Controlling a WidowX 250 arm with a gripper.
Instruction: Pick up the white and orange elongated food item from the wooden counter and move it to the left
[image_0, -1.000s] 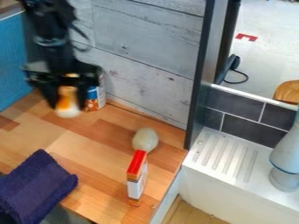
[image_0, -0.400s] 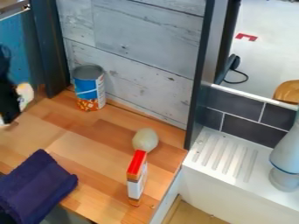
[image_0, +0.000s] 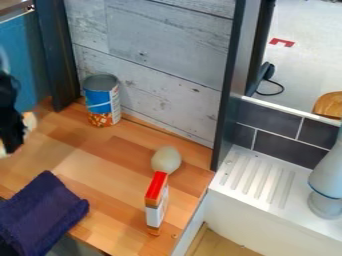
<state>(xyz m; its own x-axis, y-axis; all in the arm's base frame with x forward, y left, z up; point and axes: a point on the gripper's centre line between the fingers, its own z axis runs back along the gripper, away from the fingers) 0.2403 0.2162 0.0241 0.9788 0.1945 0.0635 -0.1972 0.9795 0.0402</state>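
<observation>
At the left edge of the camera view is my black gripper (image_0: 10, 117), partly cut off, low beside the wooden counter's left side. It is shut on a white and orange object (image_0: 29, 121), whose pale side shows to the right of the black fingers. The rest of that object is hidden behind the gripper. Against the back wall stands an open blue, white and orange can (image_0: 102, 101). Farther right, a pale rounded item (image_0: 166, 159) lies just behind an upright box with a red top (image_0: 156, 202).
A dark blue cloth (image_0: 43, 215) lies at the front left of the wooden counter (image_0: 107, 172). A dark upright post (image_0: 227, 85) separates the counter from a white ribbed drainboard (image_0: 257, 180), with a grey faucet-like piece (image_0: 327, 187) at right.
My gripper has swung left from in front of the can to the view's left edge, carrying the white and orange object. Most recently it shifted slightly. The can is uncovered; the other items stayed put.
</observation>
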